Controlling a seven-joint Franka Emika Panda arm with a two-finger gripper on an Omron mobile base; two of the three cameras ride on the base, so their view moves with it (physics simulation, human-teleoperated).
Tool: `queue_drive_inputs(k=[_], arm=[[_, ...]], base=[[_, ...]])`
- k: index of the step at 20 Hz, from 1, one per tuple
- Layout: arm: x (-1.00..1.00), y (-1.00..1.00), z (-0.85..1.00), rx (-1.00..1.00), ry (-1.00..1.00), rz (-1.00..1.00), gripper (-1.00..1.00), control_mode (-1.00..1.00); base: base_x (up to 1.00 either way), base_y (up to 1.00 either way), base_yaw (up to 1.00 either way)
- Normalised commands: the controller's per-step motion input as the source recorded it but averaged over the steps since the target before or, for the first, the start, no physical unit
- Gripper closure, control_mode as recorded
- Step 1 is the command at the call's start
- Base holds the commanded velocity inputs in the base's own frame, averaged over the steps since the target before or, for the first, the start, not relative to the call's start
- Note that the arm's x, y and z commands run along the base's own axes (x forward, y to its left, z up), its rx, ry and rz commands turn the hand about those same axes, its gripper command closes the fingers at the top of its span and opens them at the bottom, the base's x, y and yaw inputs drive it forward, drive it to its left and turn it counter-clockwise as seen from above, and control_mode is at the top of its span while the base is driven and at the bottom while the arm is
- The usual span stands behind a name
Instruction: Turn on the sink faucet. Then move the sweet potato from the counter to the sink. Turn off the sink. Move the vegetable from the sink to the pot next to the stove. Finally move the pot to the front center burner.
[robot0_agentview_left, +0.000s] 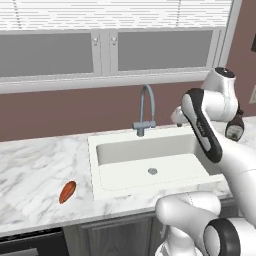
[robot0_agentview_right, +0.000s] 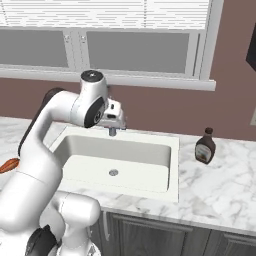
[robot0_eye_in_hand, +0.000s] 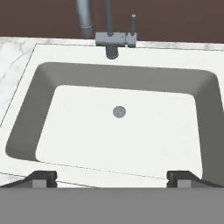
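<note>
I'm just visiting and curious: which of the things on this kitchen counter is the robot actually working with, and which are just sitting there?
Part of the job:
- sink faucet, water not running
- sink, basin bare
- sweet potato, lying on the counter left of the sink
- gripper, open, empty, facing the faucet

Just lying about:
- brown bottle, right of the sink
- window above

Mauve wall (robot0_agentview_left: 60, 112), white-framed window (robot0_agentview_left: 100, 52) with blinds (robot0_agentview_right: 125, 12), dark cabinets (robot0_agentview_right: 165, 237)

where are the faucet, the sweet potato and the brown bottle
faucet (robot0_agentview_left: 146, 107): left base view, on the curved spout
sweet potato (robot0_agentview_left: 67, 192): left base view, on the middle of its body
brown bottle (robot0_agentview_right: 205, 148): right base view, on its dark body
</note>
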Motion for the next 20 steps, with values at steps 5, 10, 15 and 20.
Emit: queue_drive_inputs(k=[5, 10, 15, 20], arm=[[0.14, -0.40, -0.38, 0.04, -0.01, 0.03, -1.00, -1.00], [0.56, 0.00, -0.24, 0.00, -0.03, 0.05, -1.00, -1.00], [0.45, 0.00, -0.02, 0.03, -0.18, 0.16, -1.00, -1.00], [0.35, 0.00, 0.00, 0.04, -0.21, 0.21, -1.00, -1.00]], base=[[0.00, 0.00, 0.00], [0.00, 0.00, 0.00], [0.00, 0.00, 0.00], [0.00, 0.00, 0.00]])
